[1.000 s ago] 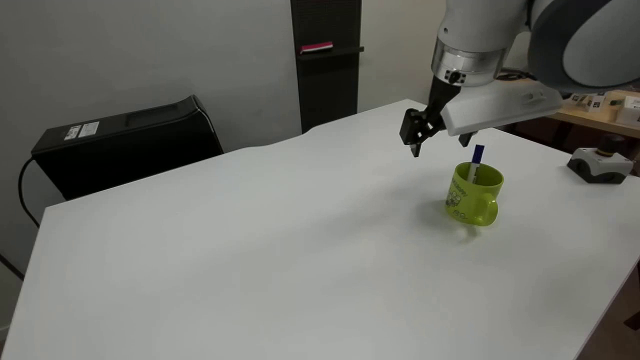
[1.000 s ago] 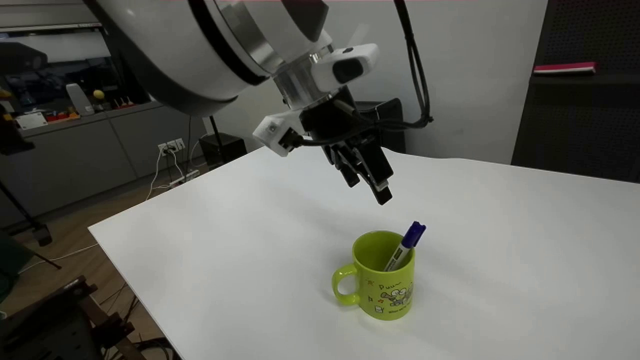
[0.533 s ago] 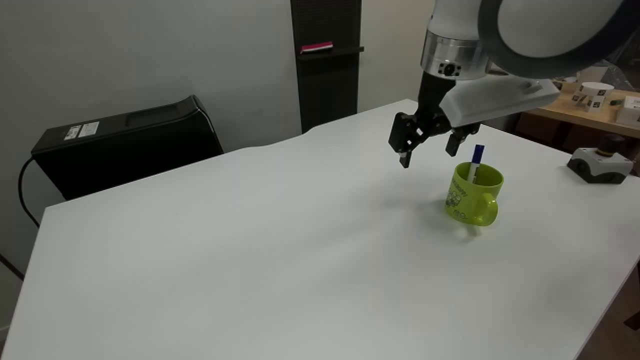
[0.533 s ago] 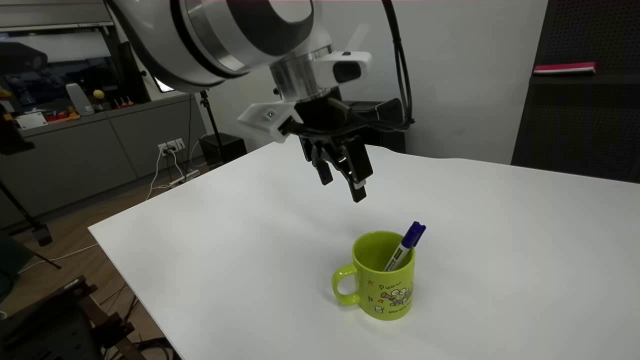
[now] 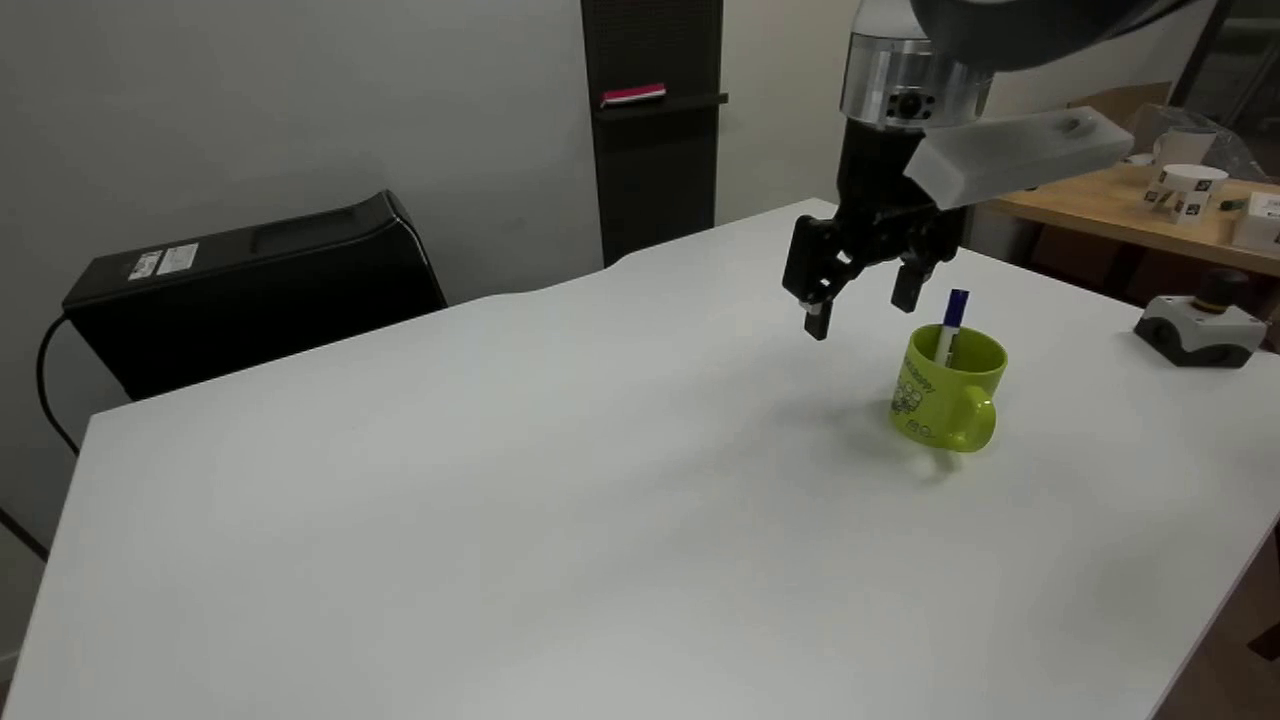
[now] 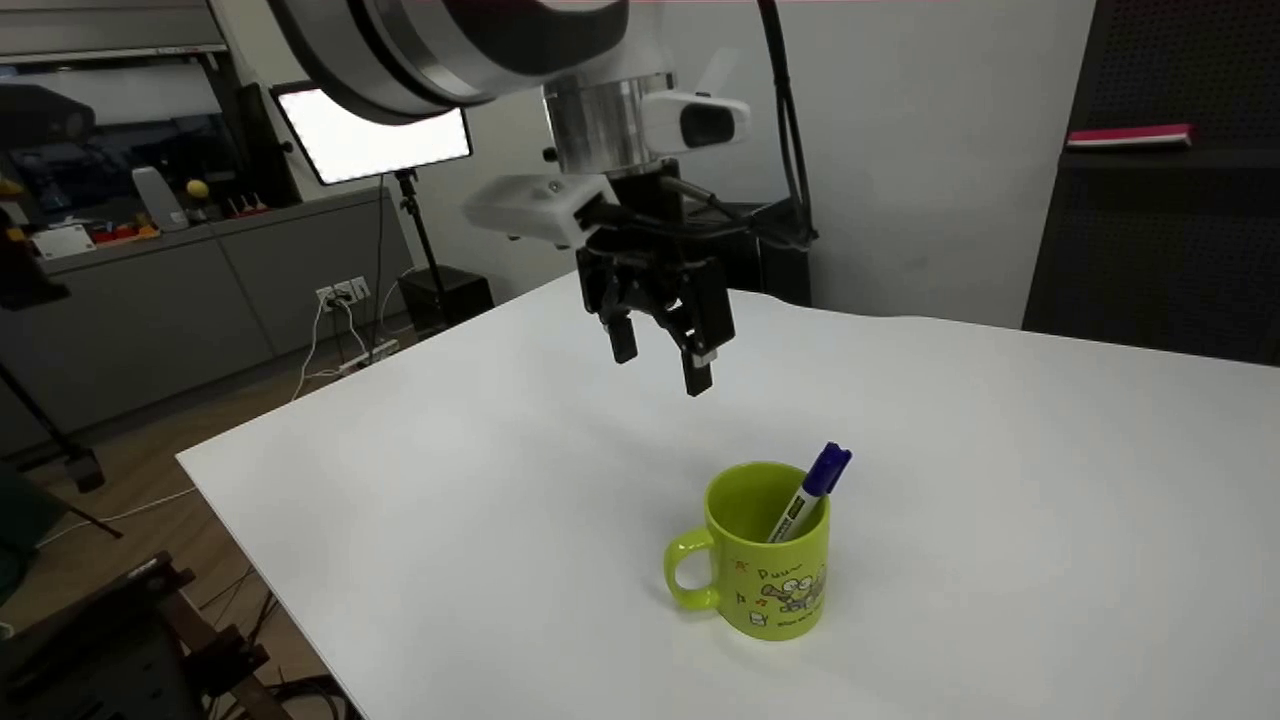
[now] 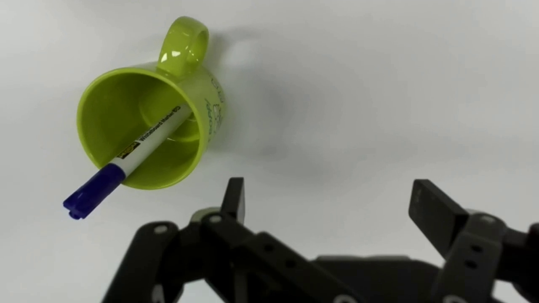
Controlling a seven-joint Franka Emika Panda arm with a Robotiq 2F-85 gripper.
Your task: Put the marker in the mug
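Jaws gape on the black gripper [image 7: 328, 185]. A blue-capped white marker [image 7: 132, 157] leans in the lime-green mug [image 6: 760, 580], lower end hidden.

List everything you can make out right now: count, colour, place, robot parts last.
table: 1, white, foreground
mug: 1, lime green, upright on table
marker: 1, white with blue cap, leaning in mug
switch box: 1, grey and black, on table
case: 1, black, behind table
rack: 1, black, background
flat item: 1, red and white, on rack
workbench: 1, brown, background
light panel: 1, glowing white, background
cabinets: count unclear, grey, background
small items: several, mixed colours, on workbench and cabinets, too small to name
arm: 1, white and grey, above table
cable bundle: 1, black, beside arm
gripper: 1, black, open, apart from mug
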